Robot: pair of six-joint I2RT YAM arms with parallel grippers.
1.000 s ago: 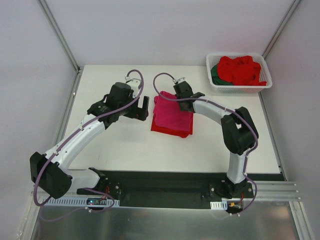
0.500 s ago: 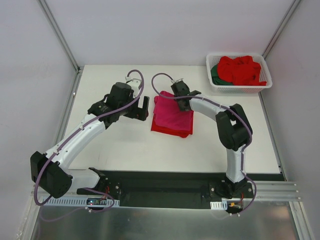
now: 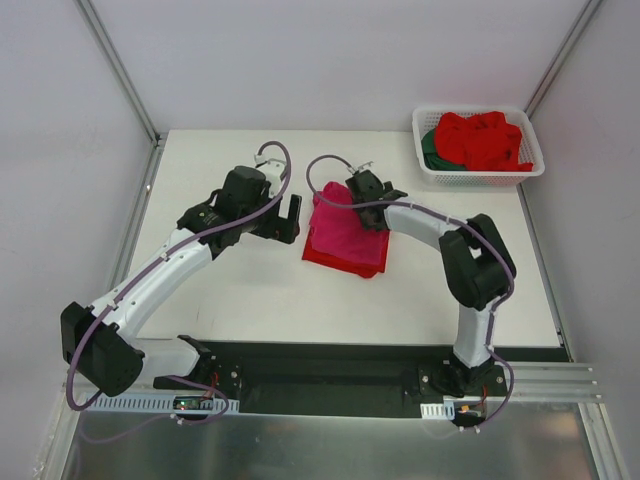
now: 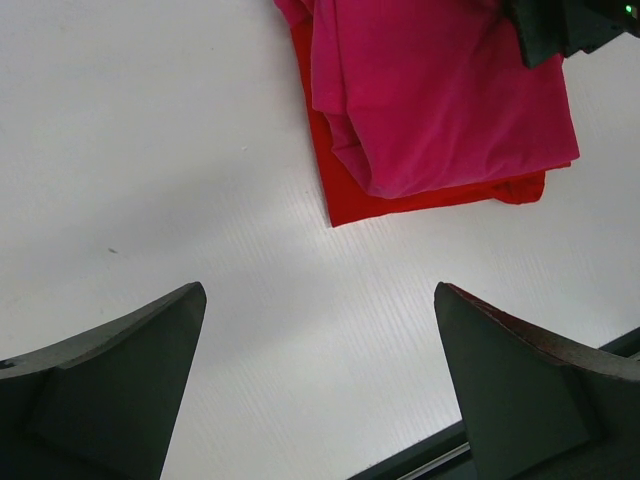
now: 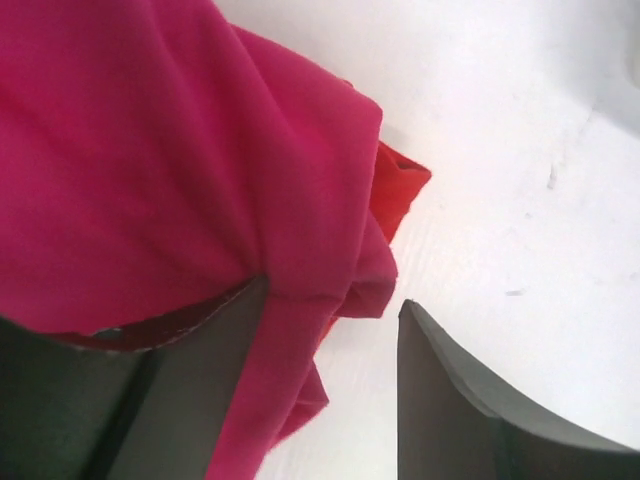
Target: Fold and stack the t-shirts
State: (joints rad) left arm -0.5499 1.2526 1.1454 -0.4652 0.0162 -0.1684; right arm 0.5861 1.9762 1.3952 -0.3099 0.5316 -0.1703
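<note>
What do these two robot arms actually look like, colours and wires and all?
Both look alike: the left arm and right arm have glossy white shells between chunky black joint housings. A thin mauve cable loops loosely along each. The jaws are two dark grey wedge-shaped fingers. Both bases sit on a black mounting plate.

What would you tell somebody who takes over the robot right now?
Left gripper: open, empty, over bare table left of the stack.
Right gripper: open at the stack's far edge; pink cloth lies on one finger, not pinched.
Shirts: the folded pink shirt lies on a folded red shirt mid-table. A red heap and a green shirt sit crumpled in the basket, far right.
Done: two shirts stacked.
Left: take out each basket shirt, fold it, add it to the stack.
</note>
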